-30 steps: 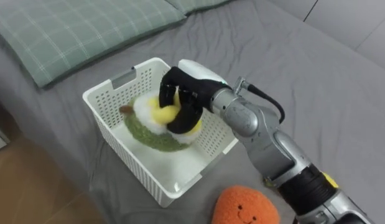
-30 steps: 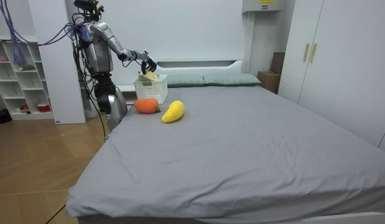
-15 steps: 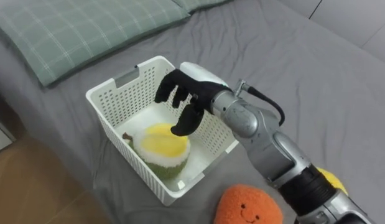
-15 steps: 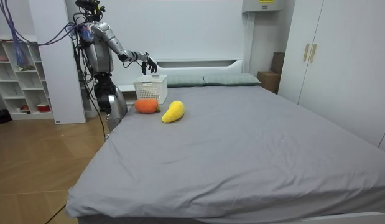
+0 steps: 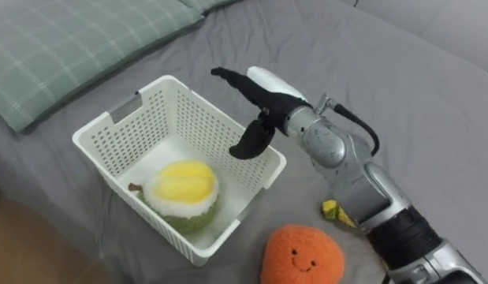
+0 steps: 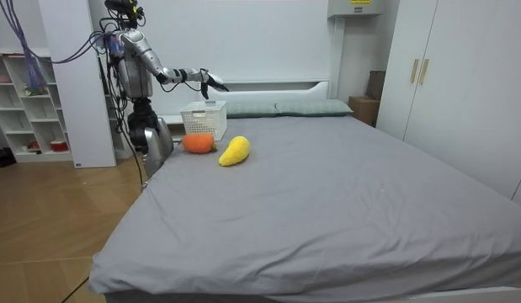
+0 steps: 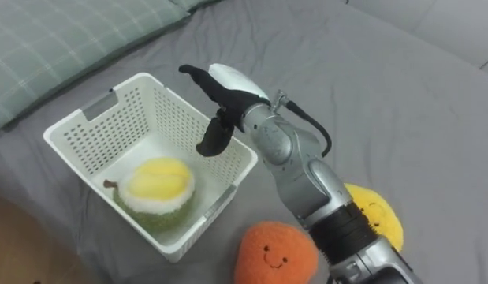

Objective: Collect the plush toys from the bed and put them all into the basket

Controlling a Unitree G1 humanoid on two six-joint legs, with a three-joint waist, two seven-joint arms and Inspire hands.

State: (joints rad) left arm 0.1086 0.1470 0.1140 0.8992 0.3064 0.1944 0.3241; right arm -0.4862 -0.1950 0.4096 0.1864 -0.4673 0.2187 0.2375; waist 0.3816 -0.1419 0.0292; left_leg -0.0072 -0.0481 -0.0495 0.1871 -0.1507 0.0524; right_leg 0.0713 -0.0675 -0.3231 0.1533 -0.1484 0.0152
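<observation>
A white slatted basket [image 5: 109, 136] stands on the grey bed near its edge. Inside it lies a round yellow-and-green plush toy [image 5: 183, 193]. My right hand [image 5: 255, 93] hovers above the basket's far right rim, open, fingers stretched out flat and thumb hanging down, holding nothing. An orange plush with a smiling face [image 5: 299, 256] lies on the bed just in front of the basket. A yellow plush [image 7: 376, 213] lies beside it, partly behind my forearm. In the room view I stand at the bed's corner on the room view's left, right hand [image 6: 211, 82] held out over the basket [image 6: 204, 118].
A green checked pillow [image 5: 62, 47] lies behind the basket at the head of the bed. The bed's edge runs close below the basket. A wide grey sheet [image 6: 344, 194] stretches to the room view's right. White shelves [image 6: 24, 109] stand behind me.
My right hand has opened and let go of the yellow-and-green plush, which dropped into the basket. The hand has risen above the rim. The eye views shifted a little.
</observation>
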